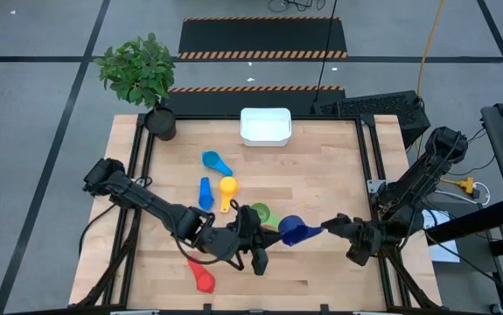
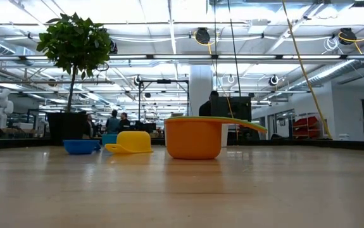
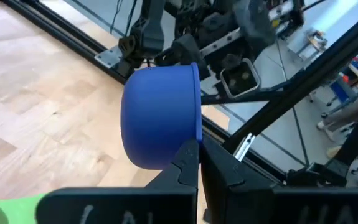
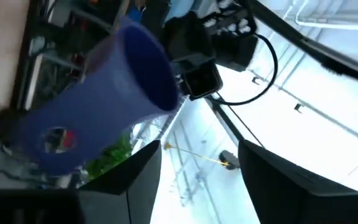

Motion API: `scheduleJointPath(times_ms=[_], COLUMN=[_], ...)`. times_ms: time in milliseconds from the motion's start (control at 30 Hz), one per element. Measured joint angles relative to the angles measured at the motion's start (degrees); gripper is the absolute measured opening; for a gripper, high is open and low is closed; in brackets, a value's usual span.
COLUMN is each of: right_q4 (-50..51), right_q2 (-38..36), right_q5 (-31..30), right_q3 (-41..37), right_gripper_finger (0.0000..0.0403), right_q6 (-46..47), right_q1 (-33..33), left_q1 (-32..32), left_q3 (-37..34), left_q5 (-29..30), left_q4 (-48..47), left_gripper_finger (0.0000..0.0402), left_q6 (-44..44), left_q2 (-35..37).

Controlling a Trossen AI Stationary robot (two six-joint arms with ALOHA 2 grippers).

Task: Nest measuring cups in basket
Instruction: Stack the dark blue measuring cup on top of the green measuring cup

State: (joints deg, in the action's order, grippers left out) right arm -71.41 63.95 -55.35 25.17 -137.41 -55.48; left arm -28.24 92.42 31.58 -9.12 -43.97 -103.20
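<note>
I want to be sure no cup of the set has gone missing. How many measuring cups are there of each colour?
light blue cup: 1
blue cup: 1
yellow cup: 1
green cup: 1
orange cup: 1
dark blue cup: 1
red cup: 1
Total: 7
</note>
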Motion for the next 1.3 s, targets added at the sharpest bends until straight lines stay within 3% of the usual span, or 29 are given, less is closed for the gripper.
scheduleJointPath(times_ms=[400,867,1300], right_q4=[0.5,-0.5,-0.1], right_q2=[3.4,4.5,4.5], right_q5=[0.1,9.2,10.1], right_q3=[0.0,0.0,0.0], right_gripper_finger=[0.0189,0.0185,0.0117], right_q6=[-7.9,-15.2,-15.4], right_q1=[1.6,1.4,2.7], left_q1=[-1.3,-0.7,0.4], left_q3=[0.0,0.0,0.0], left_q5=[-0.5,-0.2,-1.8], left_q4=[0.9,-1.7,-2.4], left_gripper_finger=[0.0003,0.0003,0.0003], left_q6=[1.7,0.0,-2.6], left_q2=[5.0,5.6,5.6])
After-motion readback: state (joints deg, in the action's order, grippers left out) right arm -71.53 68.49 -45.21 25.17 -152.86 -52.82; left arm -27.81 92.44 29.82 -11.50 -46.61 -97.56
